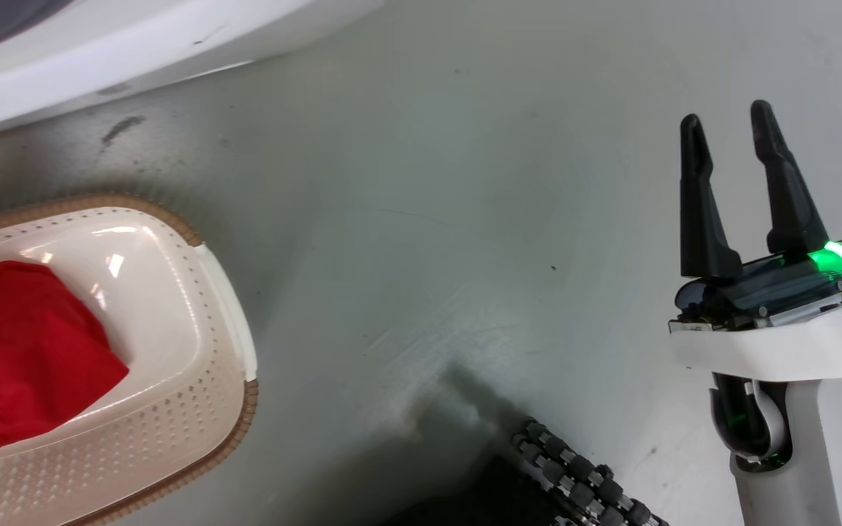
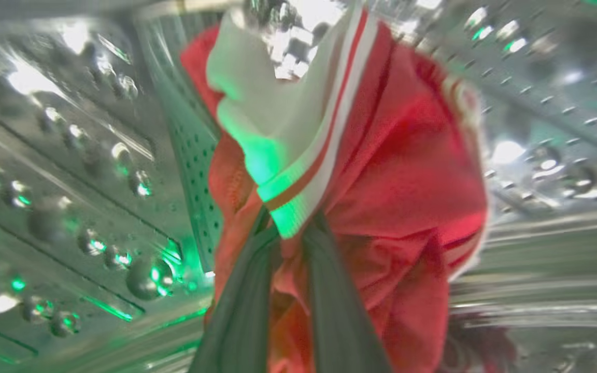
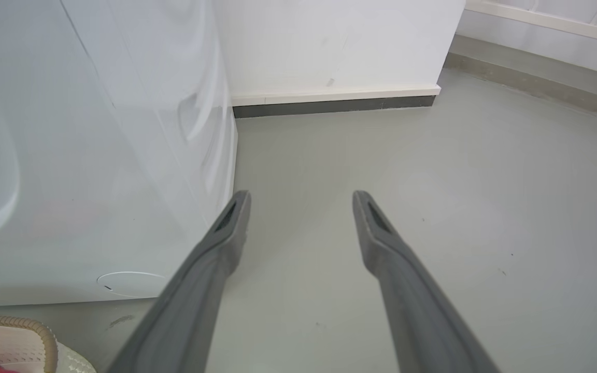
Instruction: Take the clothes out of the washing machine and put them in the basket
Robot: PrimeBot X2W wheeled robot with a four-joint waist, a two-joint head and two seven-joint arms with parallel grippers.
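Left gripper (image 2: 292, 223) clamped on bunched fold of red-and-white garment (image 2: 402, 171) in drum (image 2: 70, 155); soft, light, likely drapes, may snag, so grip mid-bunch. Right gripper (image 1: 728, 124) fingers apart, empty

a smooth grey-green floor (image 1: 421, 219) with a soft sheen, faint scuffs and a dark smudge (image 1: 123, 128). a plain white wall (image 3: 340, 41) meets it with a pale skirting board (image 3: 335, 96) over a dark strip. a second wall (image 3: 588, 52) beyond has a grey band along its foot.
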